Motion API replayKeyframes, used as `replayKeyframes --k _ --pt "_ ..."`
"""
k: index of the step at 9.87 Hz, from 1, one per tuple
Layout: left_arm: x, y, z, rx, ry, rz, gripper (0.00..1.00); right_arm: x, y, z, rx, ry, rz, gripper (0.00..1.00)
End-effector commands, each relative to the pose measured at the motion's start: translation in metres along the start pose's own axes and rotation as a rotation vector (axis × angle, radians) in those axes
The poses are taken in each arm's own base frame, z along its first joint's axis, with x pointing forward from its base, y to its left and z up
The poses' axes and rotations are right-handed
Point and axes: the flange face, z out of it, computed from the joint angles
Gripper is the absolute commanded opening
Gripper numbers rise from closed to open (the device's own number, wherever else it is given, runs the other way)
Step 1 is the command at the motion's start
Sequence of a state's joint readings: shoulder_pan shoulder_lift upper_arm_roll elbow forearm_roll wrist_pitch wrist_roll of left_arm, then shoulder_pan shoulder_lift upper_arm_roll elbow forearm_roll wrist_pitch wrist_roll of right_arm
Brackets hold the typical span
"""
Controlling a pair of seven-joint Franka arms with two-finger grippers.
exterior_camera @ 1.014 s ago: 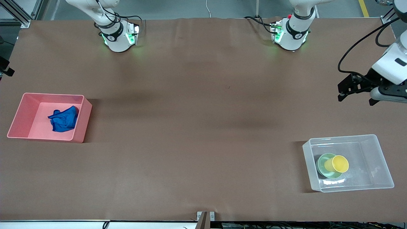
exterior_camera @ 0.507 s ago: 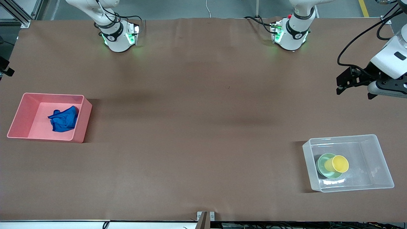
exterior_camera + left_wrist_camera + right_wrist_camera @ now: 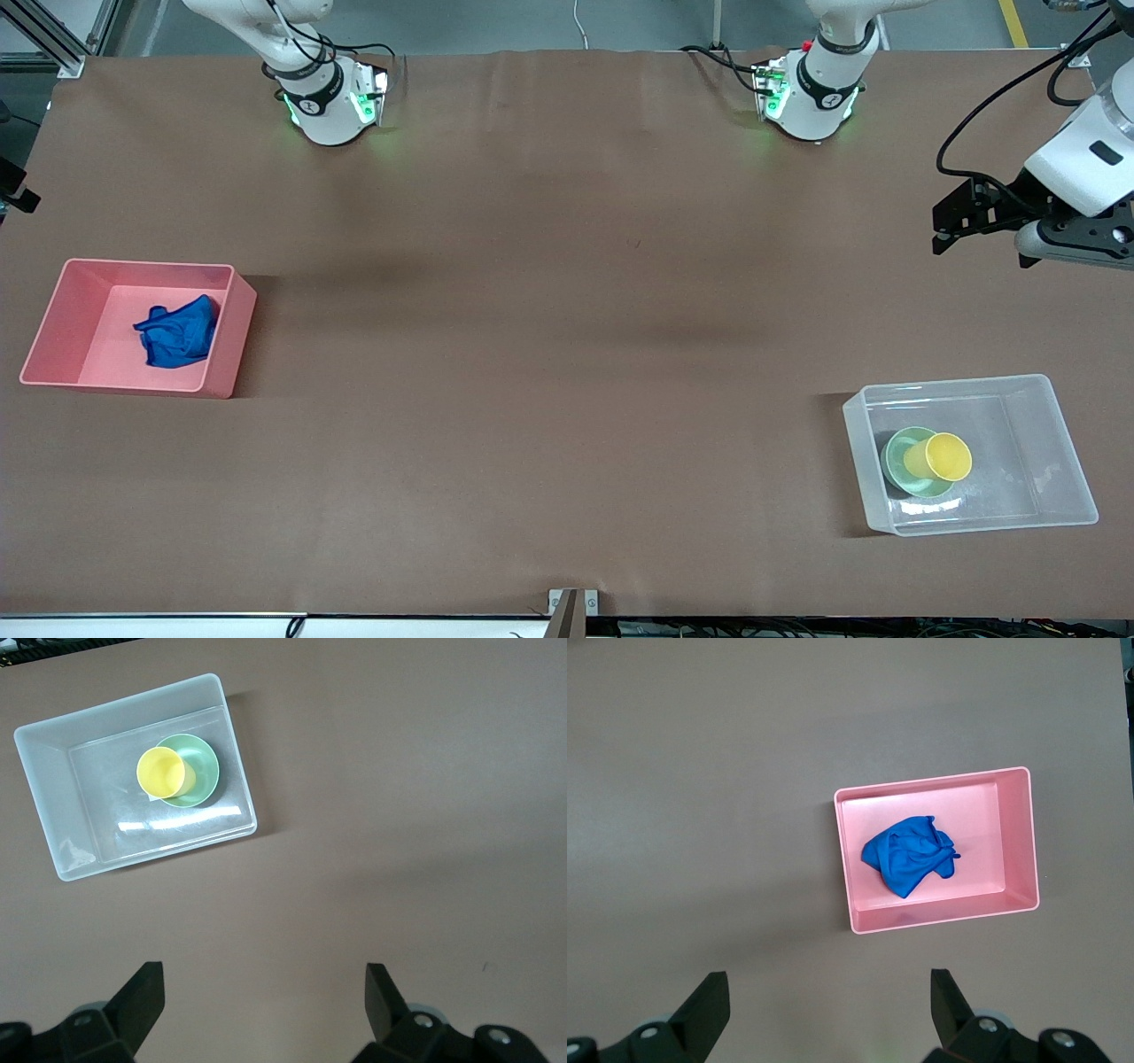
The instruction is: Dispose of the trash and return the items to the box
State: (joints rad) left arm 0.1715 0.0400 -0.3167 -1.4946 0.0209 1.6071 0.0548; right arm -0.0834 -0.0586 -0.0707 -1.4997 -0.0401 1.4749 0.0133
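The blue cloth (image 3: 177, 330) lies wadded in the pink bin (image 3: 53, 319) at the right arm's end of the table. It also shows in the right wrist view (image 3: 908, 855) inside the bin (image 3: 1014, 842). The yellow cup (image 3: 946, 456) lies tilted in the mint-green bowl (image 3: 897, 452) inside the clear tub (image 3: 1054, 443) at the left arm's end. In the left wrist view the cup (image 3: 160, 773), bowl (image 3: 202, 771) and tub (image 3: 35, 788) show too. My left gripper (image 3: 982, 248) (image 3: 264, 992) is open and empty, high over bare table. My right gripper (image 3: 830, 997) is open and empty over bare table beside the pink bin; it is mostly out of the front view.
The brown table (image 3: 567, 354) spreads between the two containers. The two arm bases (image 3: 328, 102) (image 3: 811, 93) stand along its edge farthest from the front camera. A small metal bracket (image 3: 571, 602) sits at the nearest edge.
My left gripper has drifted a little away from the clear tub, toward the bases' side of the table. Nothing else has moved.
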Motion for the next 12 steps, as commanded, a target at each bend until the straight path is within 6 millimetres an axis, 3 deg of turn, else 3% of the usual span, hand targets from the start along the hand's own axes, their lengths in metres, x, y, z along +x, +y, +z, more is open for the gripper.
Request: replayKeyframes --k 1,6,11,12 --pt "-0.002 -0.009 0.004 -0.003 -0.029 -0.018 1.00 -0.001 0.001 -0.003 0.018 -0.001 0.014 1.00" --pt "-0.007 0.001 0.004 0.002 -0.072 -0.037 1.00 -0.001 0.000 -0.003 0.018 0.000 0.012 1.00" --pt "-0.016 -0.007 -0.011 0.007 -0.076 -0.065 1.00 -0.001 0.002 -0.003 0.018 -0.001 0.014 1.00" --pt "-0.018 -0.016 -0.012 0.001 -0.073 -0.077 1.00 -0.001 0.002 -0.003 0.018 -0.001 0.014 1.00"
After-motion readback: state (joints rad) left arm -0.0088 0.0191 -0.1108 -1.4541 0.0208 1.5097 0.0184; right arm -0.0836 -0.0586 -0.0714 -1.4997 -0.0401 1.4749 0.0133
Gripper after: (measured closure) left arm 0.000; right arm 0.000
